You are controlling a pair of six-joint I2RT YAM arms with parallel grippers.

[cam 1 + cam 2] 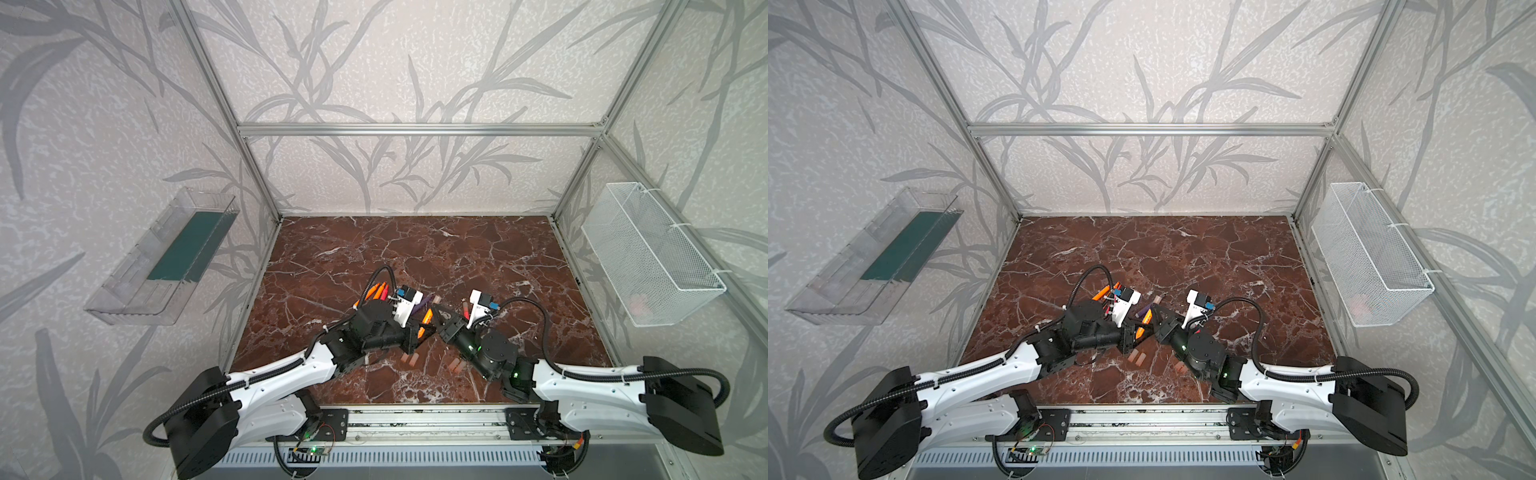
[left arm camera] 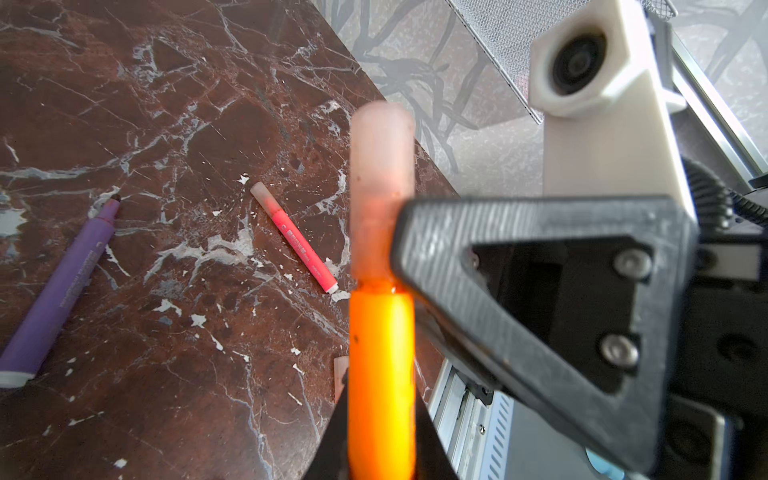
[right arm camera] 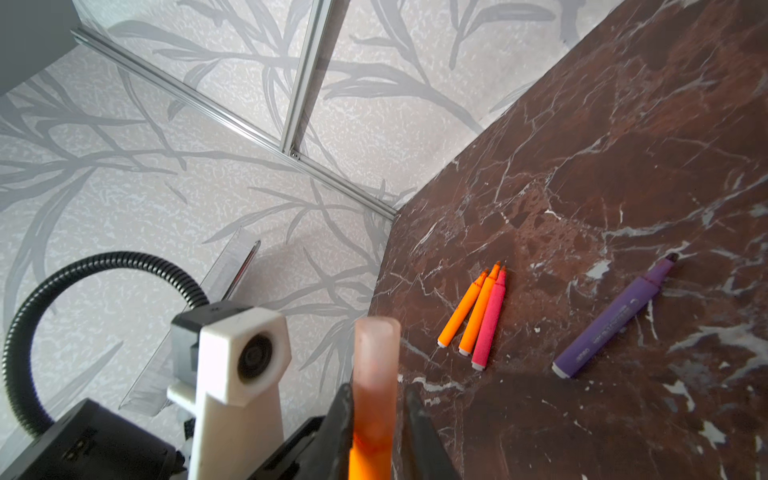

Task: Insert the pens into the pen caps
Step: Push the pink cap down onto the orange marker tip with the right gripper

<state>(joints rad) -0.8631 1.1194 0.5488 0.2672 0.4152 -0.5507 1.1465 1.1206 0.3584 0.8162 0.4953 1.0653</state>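
Observation:
My left gripper [image 2: 381, 399] is shut on an orange pen [image 2: 381, 365] held tilted above the table. A translucent pinkish pen cap [image 2: 380, 187] sits over its tip. My right gripper [image 3: 378, 392] straddles that cap [image 3: 376, 357]. One of its fingers lies against the cap and the other stands a small gap off it, so the jaws are slightly open. In both top views the two grippers [image 1: 424, 328] [image 1: 1154, 324] meet near the middle of the table, around the orange pen [image 1: 426, 316].
On the table lie two orange pens [image 3: 461, 311] beside a pink one [image 3: 490, 320], a purple pen [image 3: 615, 316] and a capped red-pink pen [image 2: 295, 241]. Loose caps [image 1: 409, 359] [image 1: 455, 365] lie near the front. A wire basket [image 1: 652, 253] hangs on the right wall, a clear tray [image 1: 162, 257] on the left.

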